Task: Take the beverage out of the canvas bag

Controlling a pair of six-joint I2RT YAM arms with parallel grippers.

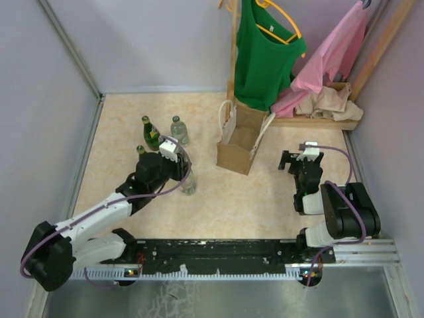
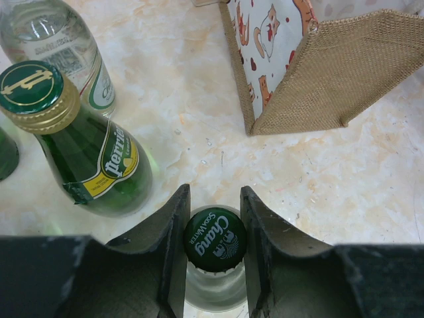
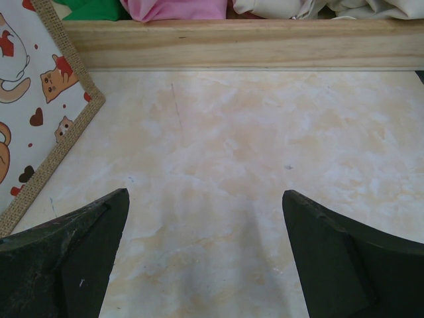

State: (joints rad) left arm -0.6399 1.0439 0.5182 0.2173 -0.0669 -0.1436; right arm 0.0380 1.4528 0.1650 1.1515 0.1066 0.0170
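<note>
The canvas bag stands upright and open-topped mid-table; its cat-print side and tan burlap wall show in the left wrist view and its edge in the right wrist view. A clear soda water bottle with a dark green Chang cap is held tilted just over the table left of the bag. My left gripper is shut on its neck, with the jaws against both sides of the cap. My right gripper is open and empty over bare table, right of the bag.
A green Perrier bottle, a clear bottle and another green bottle stand left of the bag. A wooden rack base with a green shirt and pink garment stands behind.
</note>
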